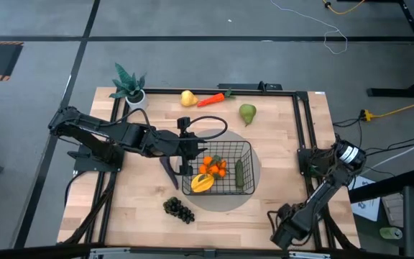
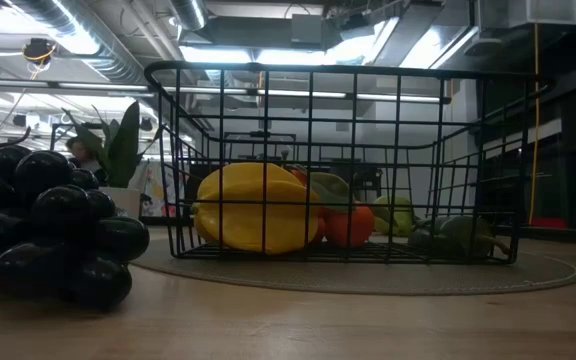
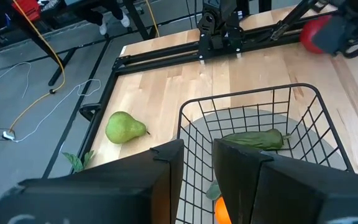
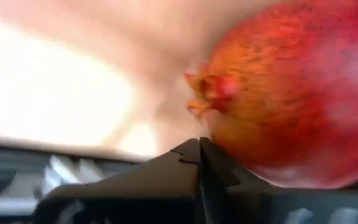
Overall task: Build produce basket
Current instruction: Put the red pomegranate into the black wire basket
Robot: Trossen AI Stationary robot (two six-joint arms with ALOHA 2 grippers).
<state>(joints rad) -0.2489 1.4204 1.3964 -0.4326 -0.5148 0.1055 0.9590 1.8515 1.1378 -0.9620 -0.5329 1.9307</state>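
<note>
Our left gripper [image 1: 186, 167] hangs well above the basket [image 1: 244, 147] rim, fingers part open and empty, and is too high to snag the wire; our right gripper's [image 4: 199, 144] fingers are shut, empty.

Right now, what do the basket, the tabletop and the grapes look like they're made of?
Basket: thin metal wire, probably, with a black coating; open grid you see through.
Tabletop: light wood, matte, in joined strips with visible grain.
Grapes: likely moulded plastic; dark, smooth, glossy spheres with sharp highlights.

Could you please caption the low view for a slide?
Wire basket holding yellow star fruit and oranges, dark grapes in foreground.
</note>
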